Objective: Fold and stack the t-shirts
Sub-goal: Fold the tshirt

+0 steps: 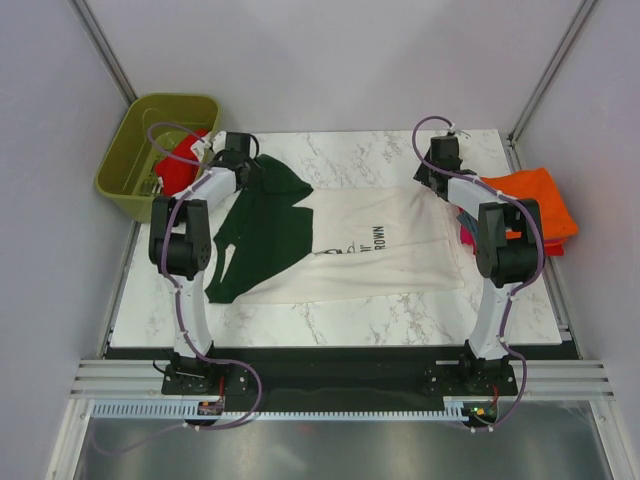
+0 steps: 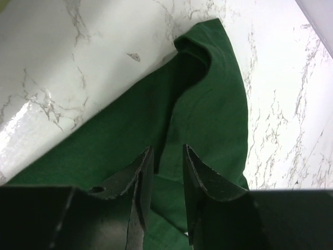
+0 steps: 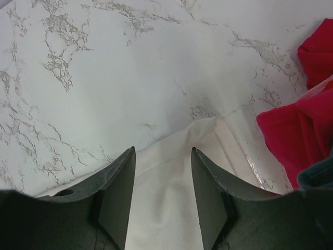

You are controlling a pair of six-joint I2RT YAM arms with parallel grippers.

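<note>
The left tool (image 2: pixel 168 151) has its jaws a little apart with nothing clamped, just above the dark green sleeve (image 2: pixel 208 104) of the cream t-shirt (image 1: pixel 385 250). The right tool (image 3: pixel 163 151) stands wider apart over that shirt's far right corner, also empty. The shirt lies spread across the marble bench (image 1: pixel 350 150), print up. Just right of it sits a pile with an orange t-shirt (image 1: pixel 535 195) on top and a red t-shirt (image 3: pixel 291 130) beneath. A red cloth (image 1: pixel 180 165) lies in the olive bin (image 1: pixel 128 195) at far left.
</note>
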